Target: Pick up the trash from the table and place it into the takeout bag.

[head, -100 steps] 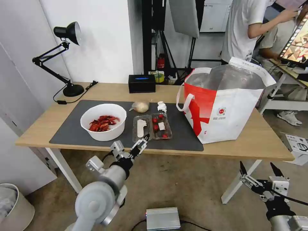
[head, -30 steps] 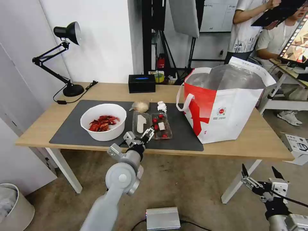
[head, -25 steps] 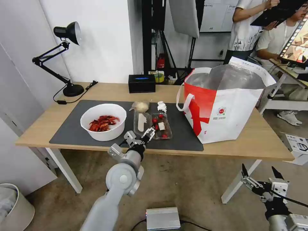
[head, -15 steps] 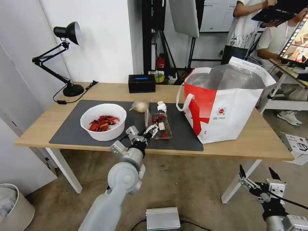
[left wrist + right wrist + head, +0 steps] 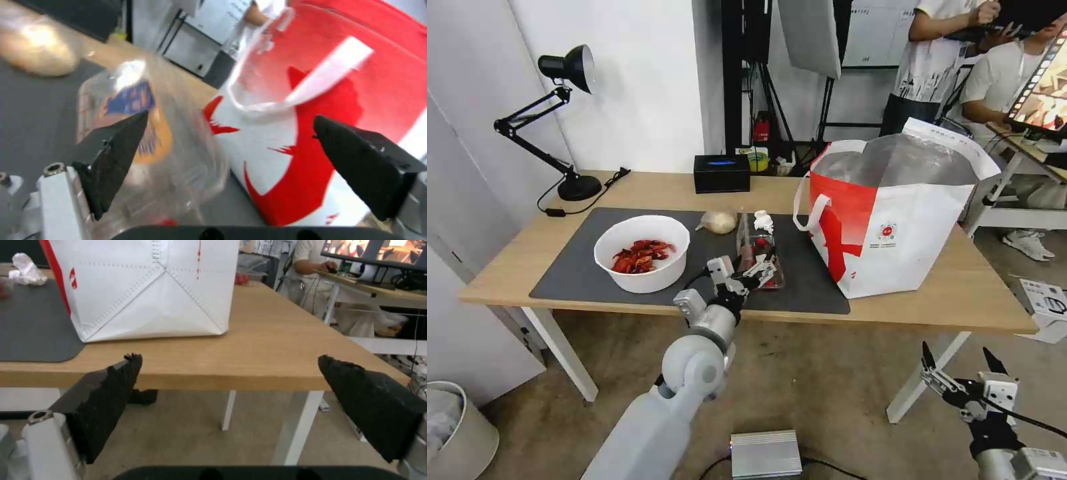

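Clear clamshell tray (image 5: 133, 140) smeared by motion in the left wrist view, its label unreadable, takeout bag (image 5: 338, 110) cut off at that picture's edges, tray's near end hidden behind the left gripper (image 5: 758, 271)

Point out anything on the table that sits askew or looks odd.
The clear clamshell tray looks odd: its lid half stands nearly upright beside the left gripper, whose fingers are spread wide. Nothing looks spilled.

Head overview; both wrist close-ups facing takeout bag (image 5: 894, 213).
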`<state>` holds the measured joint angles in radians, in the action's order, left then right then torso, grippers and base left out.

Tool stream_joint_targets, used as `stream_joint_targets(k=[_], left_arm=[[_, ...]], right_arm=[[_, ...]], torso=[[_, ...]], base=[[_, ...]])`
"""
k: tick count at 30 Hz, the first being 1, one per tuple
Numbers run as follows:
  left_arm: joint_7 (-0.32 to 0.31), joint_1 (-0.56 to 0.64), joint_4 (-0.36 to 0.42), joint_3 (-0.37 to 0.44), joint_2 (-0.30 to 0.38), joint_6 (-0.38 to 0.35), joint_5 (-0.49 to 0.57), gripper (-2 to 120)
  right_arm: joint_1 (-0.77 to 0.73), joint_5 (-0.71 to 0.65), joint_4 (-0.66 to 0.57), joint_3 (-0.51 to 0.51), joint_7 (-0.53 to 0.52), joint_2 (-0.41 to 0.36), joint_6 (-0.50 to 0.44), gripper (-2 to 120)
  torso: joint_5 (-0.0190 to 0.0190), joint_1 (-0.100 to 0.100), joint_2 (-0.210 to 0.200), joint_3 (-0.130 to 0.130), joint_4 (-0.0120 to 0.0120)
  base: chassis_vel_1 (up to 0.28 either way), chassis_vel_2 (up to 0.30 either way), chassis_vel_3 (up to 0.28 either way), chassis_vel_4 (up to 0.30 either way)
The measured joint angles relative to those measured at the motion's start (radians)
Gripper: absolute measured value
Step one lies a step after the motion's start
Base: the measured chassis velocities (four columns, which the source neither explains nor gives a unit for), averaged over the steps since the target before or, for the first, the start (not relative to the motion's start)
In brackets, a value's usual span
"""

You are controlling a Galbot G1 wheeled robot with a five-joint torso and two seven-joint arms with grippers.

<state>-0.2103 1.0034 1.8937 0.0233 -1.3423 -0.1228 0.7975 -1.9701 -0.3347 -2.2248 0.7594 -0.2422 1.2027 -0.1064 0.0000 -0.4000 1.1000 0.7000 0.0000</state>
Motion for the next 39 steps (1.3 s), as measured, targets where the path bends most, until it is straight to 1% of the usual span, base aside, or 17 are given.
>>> stream_joint_targets(k=[3,4,7,9,11,13,14,16,17,18,20,23,24,27,28,35,39], left_arm=[[0.057,-0.007,-0.02,-0.012,0.006,0.011,-0.068,100],[0.057,-0.007,-0.02,-0.012,0.006,0.011,-0.068,100],[0.139,-0.024,-0.062,-0.017,0.021,0.038,-0.216,99],[0.153,-0.028,-0.069,-0.016,0.026,0.044,-0.242,97],[0.198,-0.045,-0.099,-0.016,0.054,0.064,-0.334,87],[0.204,-0.047,-0.103,-0.016,0.059,0.067,-0.346,86],[0.239,-0.057,-0.122,-0.016,0.084,0.093,-0.396,78],[0.282,-0.065,-0.14,-0.016,0.105,0.126,-0.435,71],[0.282,-0.065,-0.14,-0.016,0.105,0.126,-0.435,71],[0.318,-0.073,-0.155,-0.016,0.124,0.15,-0.474,65],[0.327,-0.075,-0.159,-0.016,0.13,0.156,-0.486,59],[0.349,-0.084,-0.166,-0.02,0.15,0.163,-0.512,45],[0.349,-0.084,-0.166,-0.02,0.15,0.163,-0.512,45],[0.362,-0.095,-0.176,-0.027,0.149,0.163,-0.554,29],[0.362,-0.095,-0.176,-0.027,0.149,0.163,-0.554,29],[0.41,-0.114,-0.204,-0.035,0.148,0.171,-0.61,1],[0.433,-0.117,-0.22,-0.029,0.148,0.182,-0.652,0]], right_arm=[[-0.001,-0.001,-0.003,0.0,0.001,0.0,0.0,100],[-0.001,-0.001,-0.003,0.0,0.001,0.0,0.0,100],[0.002,-0.041,-0.015,-0.01,0.018,0.001,-0.002,100],[0.004,-0.059,-0.019,-0.014,0.024,0.001,-0.003,100],[0.019,-0.13,-0.038,-0.029,0.044,0.0,-0.003,100],[0.022,-0.14,-0.041,-0.031,0.046,0.0,-0.002,100],[0.037,-0.188,-0.056,-0.042,0.053,-0.004,0.012,100],[0.055,-0.234,-0.07,-0.052,0.054,-0.013,0.034,100],[0.055,-0.234,-0.07,-0.052,0.054,-0.013,0.034,100],[0.082,-0.282,-0.083,-0.063,0.051,-0.031,0.063,100],[0.099,-0.303,-0.088,-0.068,0.046,-0.04,0.079,100],[0.202,-0.393,-0.114,-0.092,0.018,-0.065,0.175,100],[0.202,-0.393,-0.114,-0.092,0.018,-0.065,0.175,100],[0.304,-0.445,-0.111,-0.139,-0.023,-0.082,0.252,100],[0.304,-0.445,-0.111,-0.139,-0.023,-0.082,0.252,100],[0.435,-0.5,-0.078,-0.235,-0.064,-0.07,0.327,100],[0.477,-0.533,-0.06,-0.267,-0.075,-0.06,0.342,100]], torso=[[0.0,0.0,0.0,0.0,0.0],[0.0,0.0,0.0,0.0,0.0],[-0.0001,0.0,0.0,0.0,-0.0001],[0.0,0.0,0.0,0.0,-0.0001],[-0.0001,0.0,0.0,0.0,0.0],[-0.0001,0.0,0.0,0.0,-0.0001],[-0.0001,0.0,0.0,0.0,0.0],[-0.0002,0.0,0.0,0.0,0.0],[-0.0002,0.0,0.0,0.0,0.0],[-0.0001,0.0,0.0,0.0,0.0],[-0.0001,0.0,0.0,0.0,-0.0002],[-0.0001,0.0,0.0,0.0,0.0002],[-0.0001,0.0,0.0,0.0,0.0002],[-0.0001,0.0,0.0,0.0,0.0001],[-0.0001,0.0,0.0,0.0,0.0001],[0.0,0.0,0.0,0.0,-0.0001],[0.0,0.0,0.0,0.0,-0.0001]], base=[[0.0,0.0,0.0,0.0],[0.0,0.0,0.0,0.0],[0.0,0.0,0.0,0.0],[0.0,0.0,0.0,0.0],[0.0,0.0,0.0,0.0],[0.0,0.0,0.0,0.0],[0.0,0.0,0.0,0.0],[0.0,0.0,0.0,0.0],[0.0,0.0,0.0,0.0],[0.0,0.0,0.0,0.0],[0.0,0.0,0.0,0.0],[0.0,0.0,0.0,0.0],[0.0,0.0,0.0,0.0],[0.0,0.0,0.0,0.0],[0.0,0.0,0.0,0.0],[0.0,0.0,0.0,0.0],[0.0,0.0,0.0,0.0]])
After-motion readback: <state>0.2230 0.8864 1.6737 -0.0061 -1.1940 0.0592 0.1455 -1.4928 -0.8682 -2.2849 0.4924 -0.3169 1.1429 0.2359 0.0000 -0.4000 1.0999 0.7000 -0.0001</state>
